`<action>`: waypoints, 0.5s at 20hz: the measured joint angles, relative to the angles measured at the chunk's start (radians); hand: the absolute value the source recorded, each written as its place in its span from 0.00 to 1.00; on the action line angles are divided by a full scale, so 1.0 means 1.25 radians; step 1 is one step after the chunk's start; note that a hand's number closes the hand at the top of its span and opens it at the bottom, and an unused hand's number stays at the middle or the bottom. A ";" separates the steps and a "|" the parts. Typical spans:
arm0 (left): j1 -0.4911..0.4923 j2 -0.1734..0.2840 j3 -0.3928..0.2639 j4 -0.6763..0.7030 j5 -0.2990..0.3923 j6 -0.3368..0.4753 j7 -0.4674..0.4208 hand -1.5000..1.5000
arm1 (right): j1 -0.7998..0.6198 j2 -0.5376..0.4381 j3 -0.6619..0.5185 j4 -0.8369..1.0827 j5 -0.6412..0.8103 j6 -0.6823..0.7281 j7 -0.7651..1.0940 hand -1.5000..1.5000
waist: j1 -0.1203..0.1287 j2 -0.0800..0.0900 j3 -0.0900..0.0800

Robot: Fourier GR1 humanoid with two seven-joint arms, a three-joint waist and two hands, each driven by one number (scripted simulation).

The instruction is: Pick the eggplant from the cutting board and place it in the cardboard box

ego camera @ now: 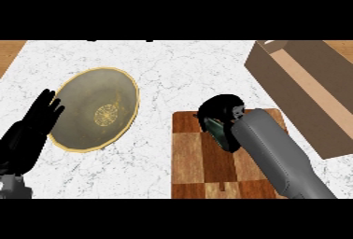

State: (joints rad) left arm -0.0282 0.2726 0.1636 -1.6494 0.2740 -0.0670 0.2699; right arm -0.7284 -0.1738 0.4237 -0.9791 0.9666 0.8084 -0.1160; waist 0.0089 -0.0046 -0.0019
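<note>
A checkered wooden cutting board point(200, 158) lies at the lower middle of the counter. My right hand point(221, 109) is over its upper part, fingers curled down round a dark green eggplant point(219, 134), of which only a sliver shows beside the wrist. The open cardboard box point(310, 93) stands at the upper right, just right of the board. My left hand point(31, 128) rests at the left edge, fingers straight and pointing up, holding nothing.
A round gold-rimmed plate point(96, 109) with a pattern in its middle lies left of the board, next to my left hand. White marble counter point(179, 65) stretches behind the board and plate.
</note>
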 measured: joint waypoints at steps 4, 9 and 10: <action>-0.003 -0.004 0.004 -0.007 -0.006 -0.002 0.011 0.50 | 0.012 0.006 -0.004 -0.011 0.024 -0.014 -0.024 1.00 | -0.002 -0.001 0.000; -0.003 -0.015 0.002 -0.001 -0.020 -0.001 0.002 0.50 | 0.013 0.045 -0.074 -0.004 0.035 -0.048 0.062 1.00 | -0.001 0.001 0.001; -0.002 -0.018 0.000 0.000 -0.023 0.002 0.001 0.50 | 0.014 0.049 -0.106 0.004 0.036 -0.075 0.099 1.00 | -0.003 0.002 0.001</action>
State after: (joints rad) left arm -0.0305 0.2501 0.1630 -1.6492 0.2452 -0.0641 0.2711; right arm -0.7115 -0.1127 0.2917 -0.9743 1.0112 0.7145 0.0082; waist 0.0049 -0.0025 -0.0006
